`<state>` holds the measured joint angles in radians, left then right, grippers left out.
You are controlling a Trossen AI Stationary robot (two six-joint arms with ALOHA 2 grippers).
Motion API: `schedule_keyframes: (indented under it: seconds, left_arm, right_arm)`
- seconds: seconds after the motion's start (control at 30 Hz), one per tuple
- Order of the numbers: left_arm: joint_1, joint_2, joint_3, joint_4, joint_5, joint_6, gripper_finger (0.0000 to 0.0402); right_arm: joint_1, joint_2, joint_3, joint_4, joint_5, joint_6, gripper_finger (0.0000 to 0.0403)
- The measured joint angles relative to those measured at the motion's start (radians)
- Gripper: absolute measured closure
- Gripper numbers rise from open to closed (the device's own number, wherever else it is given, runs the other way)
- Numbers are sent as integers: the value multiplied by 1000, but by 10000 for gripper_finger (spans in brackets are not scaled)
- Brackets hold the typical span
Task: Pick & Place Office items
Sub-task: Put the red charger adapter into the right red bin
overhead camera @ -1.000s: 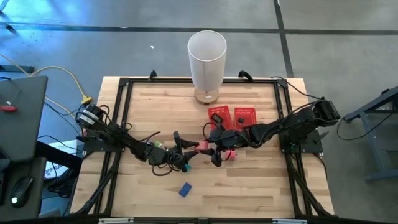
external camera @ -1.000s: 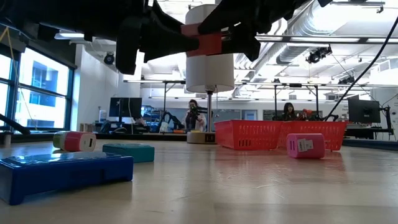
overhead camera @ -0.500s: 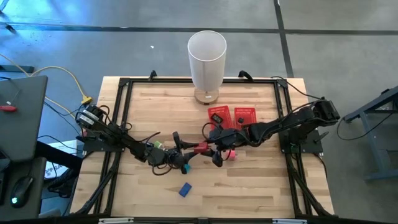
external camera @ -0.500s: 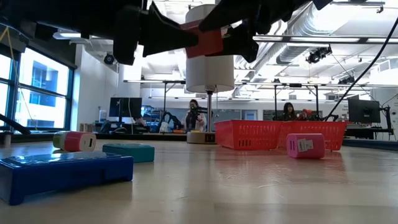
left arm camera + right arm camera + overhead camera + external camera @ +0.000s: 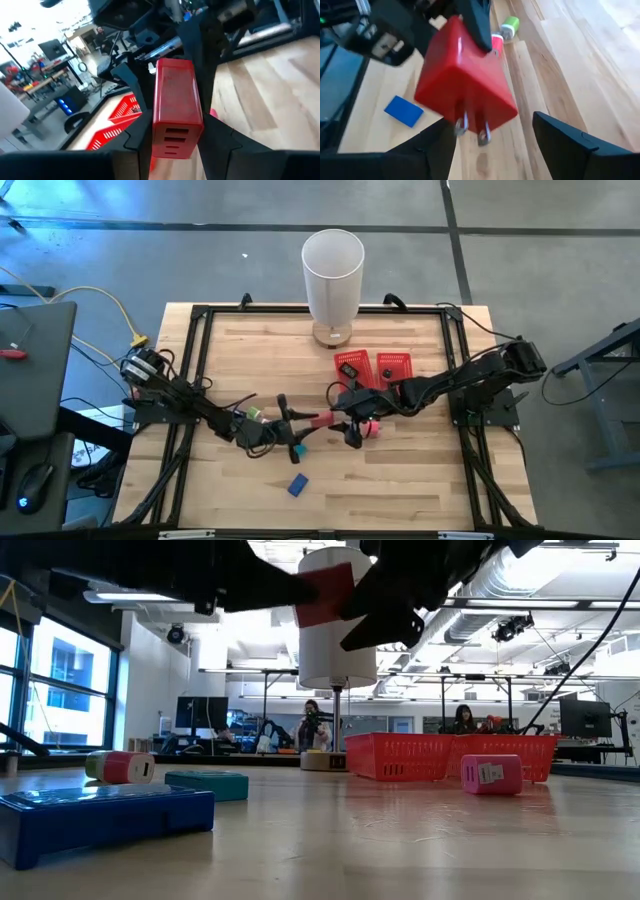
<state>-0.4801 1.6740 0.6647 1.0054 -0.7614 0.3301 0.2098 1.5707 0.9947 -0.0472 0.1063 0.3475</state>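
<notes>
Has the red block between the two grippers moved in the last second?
Yes. In the low view the red block sits higher against the white cylinder than before, held by the left gripper.

Red plug block (image 5: 465,80) held aloft by the other arm's pincer (image 5: 470,20), its 2 prongs showing.

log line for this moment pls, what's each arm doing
stage: handover above table | left gripper: shut on red plug block | right gripper: open around its pronged end | red tray: behind

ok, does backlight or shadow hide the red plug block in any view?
Low view: the arms are black silhouettes against the bright ceiling, but the red plug block reads clearly. High view: evenly lit, no hard shadow on it. Both wrist views: block well lit, nothing masks it.
</notes>
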Motion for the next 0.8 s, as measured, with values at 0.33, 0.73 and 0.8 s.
schedule_keyframes:
  seconds: [0.33, 0.73, 0.8]
  left_arm:
    - [17, -178, 0, -271, 70, -330, 288]
    - [125, -264, 0, -499, 294, -595, 288]
    - [141, -263, 0, -507, 333, -614, 288]
  right_arm:
    - [40, -1, 0, -70, 287, -69, 156]
    - [86, 3, 0, 5, 240, -105, 156]
    - [85, 6, -1, 19, 193, -118, 156]
